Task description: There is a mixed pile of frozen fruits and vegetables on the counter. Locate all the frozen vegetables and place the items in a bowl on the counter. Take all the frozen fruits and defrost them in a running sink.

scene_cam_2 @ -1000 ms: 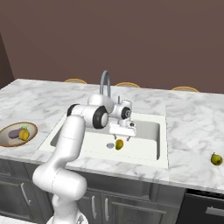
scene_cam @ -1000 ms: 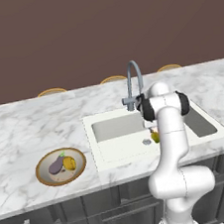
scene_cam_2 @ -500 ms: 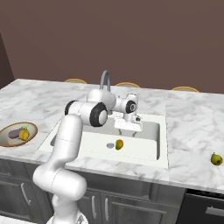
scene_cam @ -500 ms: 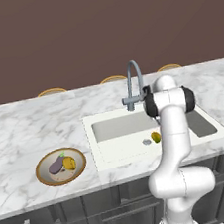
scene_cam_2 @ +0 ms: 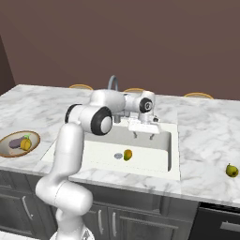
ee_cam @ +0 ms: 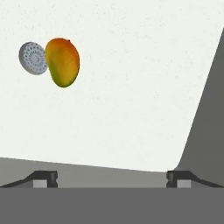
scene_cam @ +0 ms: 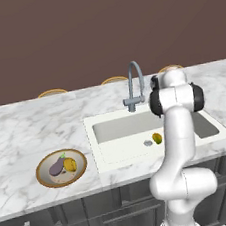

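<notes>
At the left end of the counter point(scene_cam_2: 206, 131), near its front edge, the bowl point(scene_cam: 60, 168) holds the eggplant point(scene_cam: 56, 167) and the rounded yellow-orange vegetable point(scene_cam: 70, 164) side by side, touching. So the vegetable half of the job looks done.

Moving right, the sink point(scene_cam_2: 154, 164) takes the middle of the counter, with the gooseneck tap point(scene_cam: 136, 84) standing at its back edge. One oval fruit point(scene_cam_2: 127, 154) lies on the basin floor, right beside the round drain point(ee_cam: 33, 58) and touching it in the hand view. No water is seen running.

The gripper point(scene_cam_2: 143, 135) hangs above the basin, toward its back wall, with its fingers spread wide and nothing between them; the fruit in the sink lies free below it.

Further right, near the front edge of the counter's right end, a second fruit point(scene_cam_2: 231, 170) sits alone, well apart from the sink.

The step in hand appears to be leaving the sink to fetch that last fruit. To do it well, the arm should lift straight up clear of the basin rim and the tap before swinging right. The fingers should stay apart, come down over the fruit's narrow side, and close gently, since a rounded fruit on smooth marble may roll away.
</notes>
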